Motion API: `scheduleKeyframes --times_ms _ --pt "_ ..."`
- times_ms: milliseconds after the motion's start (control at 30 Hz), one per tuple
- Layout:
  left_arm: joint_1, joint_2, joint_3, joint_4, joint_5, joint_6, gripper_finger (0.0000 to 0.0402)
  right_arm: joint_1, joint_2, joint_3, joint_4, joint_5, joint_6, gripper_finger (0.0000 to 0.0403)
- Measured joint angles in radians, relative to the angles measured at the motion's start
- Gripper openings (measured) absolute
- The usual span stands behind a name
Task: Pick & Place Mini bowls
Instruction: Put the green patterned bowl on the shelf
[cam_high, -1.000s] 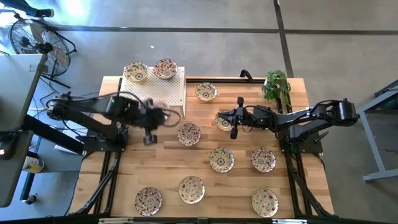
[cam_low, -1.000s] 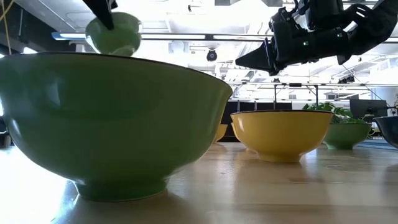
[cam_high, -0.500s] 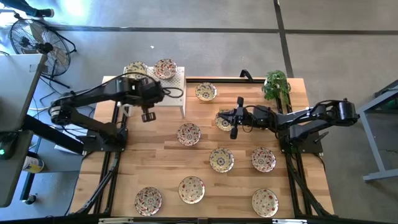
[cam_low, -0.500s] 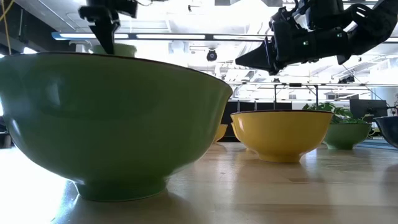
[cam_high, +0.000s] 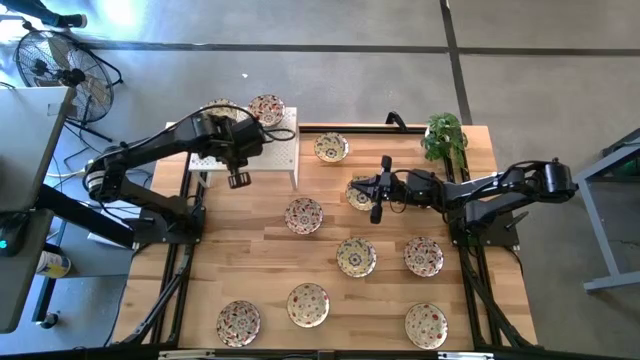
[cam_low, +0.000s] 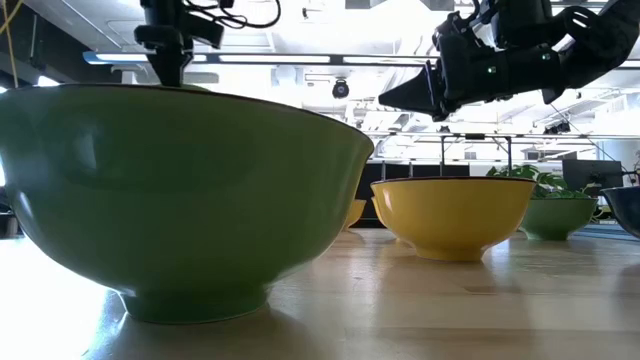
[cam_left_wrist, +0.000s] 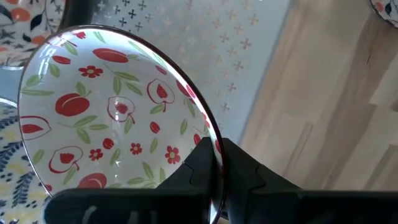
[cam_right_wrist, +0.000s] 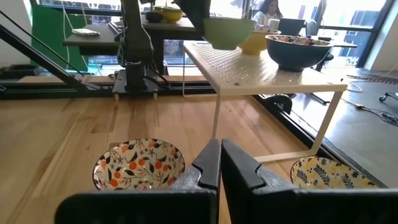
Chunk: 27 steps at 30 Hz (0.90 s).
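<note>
My left gripper (cam_left_wrist: 214, 163) is over the white perforated rack (cam_high: 282, 150) at the table's far left, shut on a mini bowl (cam_left_wrist: 112, 118), cream inside with red fruit and green leaves, green outside (cam_right_wrist: 227, 31). In the high view the arm hides this bowl. Two more bowls (cam_high: 266, 108) stand on the rack beside it. My right gripper (cam_high: 368, 190) hangs shut and level well above the table's middle, over a flowered bowl (cam_right_wrist: 138, 163). Several other mini bowls (cam_high: 304, 215) sit on their bases across the wood. My left gripper pinches the bowl's rim (cam_left_wrist: 211, 140), one finger inside the bowl and one outside. The fingers come steeply from above. The bowl sits upright, its mouth up, over the rack; whether its base touches the rack I cannot tell.
A potted plant (cam_high: 445, 135) stands at the far right corner. The low view is filled by a near green bowl (cam_low: 180, 190) and a yellow one (cam_low: 450, 215). Bare wood lies along the table's left side (cam_high: 215, 260).
My left gripper has carried the bowl from over the wood toward the table's far left, coming over the rack and sinking a little, with the wrist turning. In the low view the bowl has dropped behind the near bowl's rim.
</note>
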Motion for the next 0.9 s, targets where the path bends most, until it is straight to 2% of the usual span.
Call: scheduleKeyframes --times_ms 300,733,900 --pt "0.011 0.017 -0.001 0.008 0.041 0.023 0.0012 0.0 0.0 0.0 0.0 0.0 0.0 0.0002" --pt "0.01 0.061 0.0 -0.022 0.042 0.011 0.0018 0.0 0.0 0.0 0.0 0.0 0.0 0.0001" --pt "0.01 0.061 0.0 -0.024 0.034 -0.022 0.004 0.0 0.0 0.0 0.0 0.0 0.0 0.0001"
